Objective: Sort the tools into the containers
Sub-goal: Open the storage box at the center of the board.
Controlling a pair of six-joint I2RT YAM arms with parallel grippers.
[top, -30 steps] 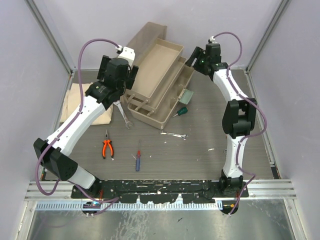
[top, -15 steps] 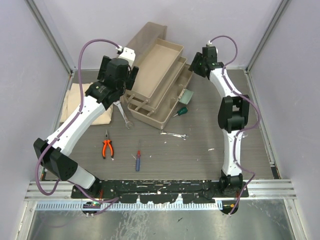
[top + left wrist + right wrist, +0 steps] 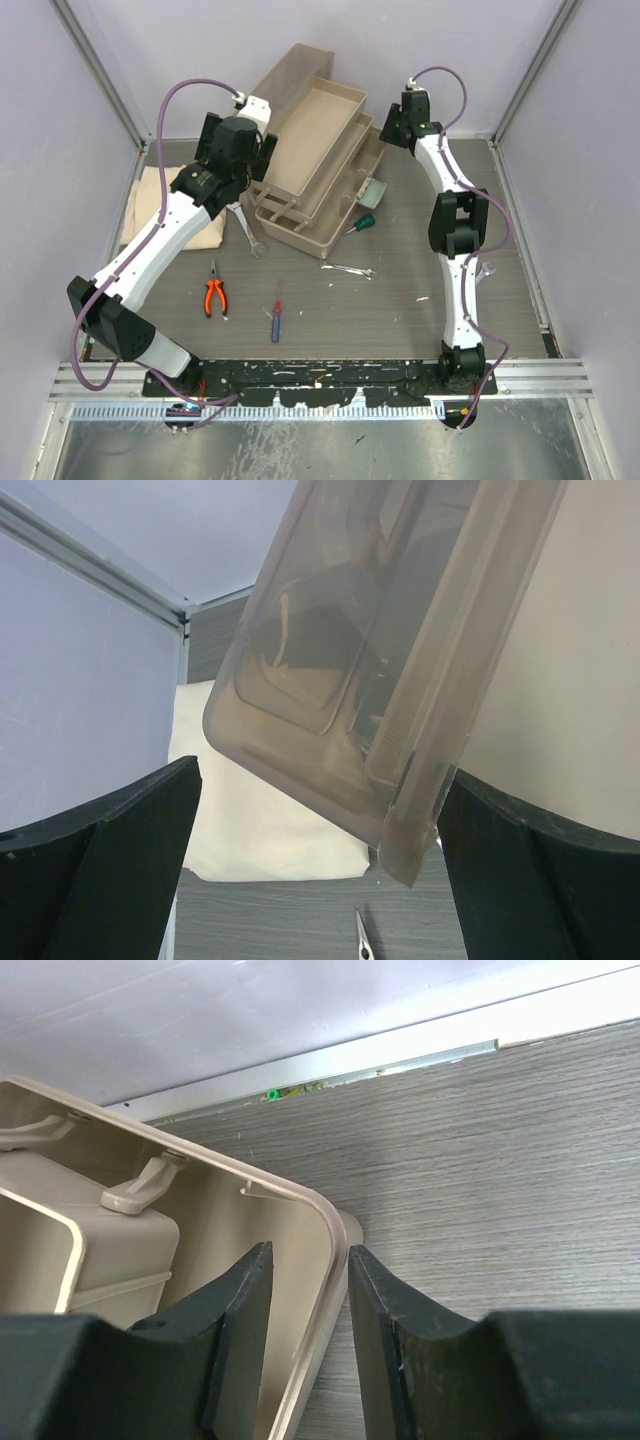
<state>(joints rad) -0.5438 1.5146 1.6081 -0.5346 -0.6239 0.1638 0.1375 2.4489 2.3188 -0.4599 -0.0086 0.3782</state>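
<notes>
The brown translucent toolbox stands open at the back, its stepped tan trays [image 3: 348, 93] fanned out and its lid [image 3: 290, 68] raised. My left gripper [image 3: 255, 160] is open beside the box's left side; the left wrist view shows its jaws [image 3: 320, 780] wide apart below the lid's corner [image 3: 400, 830]. My right gripper [image 3: 390, 125] is open at the bottom bin's far right corner, its jaws [image 3: 310, 1252] straddling the bin rim [image 3: 328, 1225] without clamping it. On the table lie orange pliers [image 3: 215, 296], a blue-red screwdriver [image 3: 276, 322], a green screwdriver [image 3: 364, 223] and silver wrenches [image 3: 350, 269] [image 3: 246, 230].
A cream cloth [image 3: 160, 205] lies left of the toolbox and also shows in the left wrist view [image 3: 260, 830]. The pliers' tip [image 3: 363, 935] lies on the table below the left jaws. Metal frame posts and purple walls close in the back and sides.
My right gripper has moved back and left to the bottom bin's far right corner, its arm folding upright. The left arm and the tools have not moved.
</notes>
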